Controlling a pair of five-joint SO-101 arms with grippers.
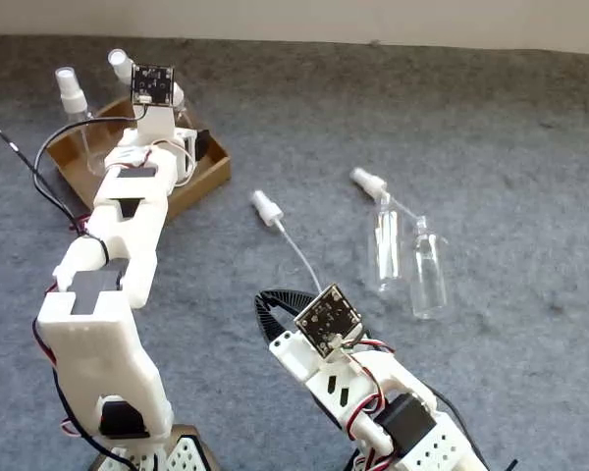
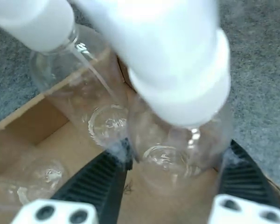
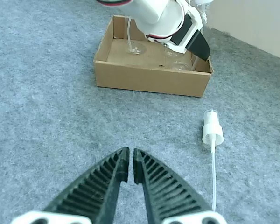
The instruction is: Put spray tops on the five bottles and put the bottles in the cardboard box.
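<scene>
Your left end effector (image 2: 177, 153) pinches a capped bottle (image 2: 186, 142) over the cardboard box (image 2: 32, 126) for placing; your right end effector (image 3: 130, 155), pressed together, faces a loose spray top (image 3: 212, 131).

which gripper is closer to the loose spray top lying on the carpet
Right. The right gripper is just short of the spray top, with the top's tube running alongside it. The left gripper is farther off, over the cardboard box.

Inside brown cardboard box (image 1: 204, 186): three clear plastic bottles (image 1: 76, 108)
Right of box: white plastic spray top (image 1: 267, 207), on grey table (image 1: 491, 118)
Farther right: two lying bottles (image 1: 428, 275), side by side
</scene>
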